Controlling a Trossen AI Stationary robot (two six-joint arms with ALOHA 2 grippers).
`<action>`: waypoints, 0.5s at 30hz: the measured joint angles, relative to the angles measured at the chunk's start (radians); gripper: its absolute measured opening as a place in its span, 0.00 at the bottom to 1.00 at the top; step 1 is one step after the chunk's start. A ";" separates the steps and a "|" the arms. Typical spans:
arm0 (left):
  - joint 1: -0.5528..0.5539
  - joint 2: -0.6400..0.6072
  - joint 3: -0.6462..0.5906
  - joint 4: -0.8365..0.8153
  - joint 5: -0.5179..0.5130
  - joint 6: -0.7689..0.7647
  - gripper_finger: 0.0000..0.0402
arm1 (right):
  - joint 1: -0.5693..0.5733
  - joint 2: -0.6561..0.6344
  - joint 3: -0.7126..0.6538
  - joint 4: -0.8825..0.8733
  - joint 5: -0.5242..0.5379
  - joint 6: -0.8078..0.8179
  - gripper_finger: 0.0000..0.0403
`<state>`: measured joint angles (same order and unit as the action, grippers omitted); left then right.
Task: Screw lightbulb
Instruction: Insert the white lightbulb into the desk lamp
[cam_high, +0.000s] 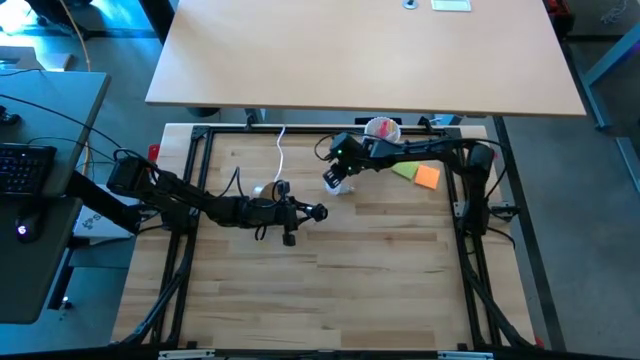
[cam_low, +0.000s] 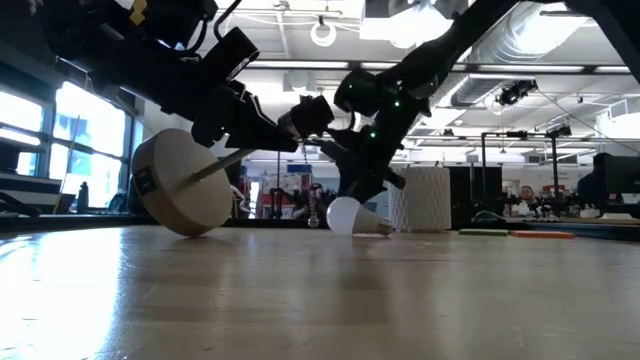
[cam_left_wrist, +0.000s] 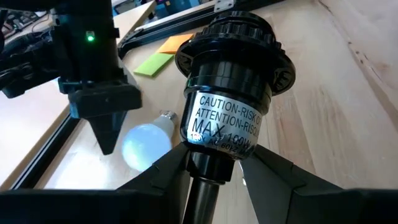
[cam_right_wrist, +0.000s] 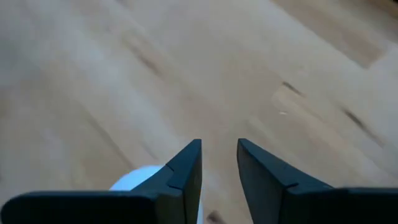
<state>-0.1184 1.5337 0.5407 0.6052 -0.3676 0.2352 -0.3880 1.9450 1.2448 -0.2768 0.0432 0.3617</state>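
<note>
The lightbulb (cam_high: 338, 181) lies on its side on the table, its silvery base (cam_low: 381, 230) toward the right in the low view; it also shows in the left wrist view (cam_left_wrist: 146, 144). My right gripper (cam_high: 341, 172) points down just over it, open by a narrow gap (cam_right_wrist: 219, 163) and empty, with the bulb (cam_right_wrist: 142, 179) beside the outer side of one finger. I cannot tell whether it touches the bulb. My left gripper (cam_high: 300, 212) is shut on the lamp stand, whose black socket (cam_left_wrist: 231, 68) points up and to the right in the low view, above the bulb. Its round wooden base (cam_low: 183, 195) is tipped on edge. My left gripper pinches the stand between its two fingers (cam_left_wrist: 163, 175) at the narrow neck just under the black socket (cam_left_wrist: 214, 167), where the thin stem begins. The fingers come nearly level from the table's left. The stand lies tilted over, its base's lower rim (cam_low: 192, 231) at the tabletop.
A white cup with pink contents (cam_high: 382, 128) stands at the far edge. Green (cam_high: 404, 170) and orange (cam_high: 427, 177) paper notes lie to the right of the bulb. A white cord (cam_high: 280, 150) runs from the far edge. Dark frame rails (cam_high: 190, 180) border the table.
</note>
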 joint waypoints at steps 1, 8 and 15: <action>0.000 0.000 0.000 0.000 0.000 0.000 0.33 | 0.005 -0.001 0.003 -0.009 -0.001 -0.005 0.24; 0.000 0.000 0.000 0.000 0.000 0.000 0.33 | 0.037 -0.013 0.033 -0.108 -0.102 -0.050 0.24; 0.000 0.000 0.000 -0.002 0.000 0.000 0.33 | 0.073 -0.035 0.033 -0.208 -0.156 -0.072 0.24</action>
<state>-0.1184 1.5337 0.5407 0.6037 -0.3677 0.2352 -0.3151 1.9101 1.2778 -0.4853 -0.1126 0.2896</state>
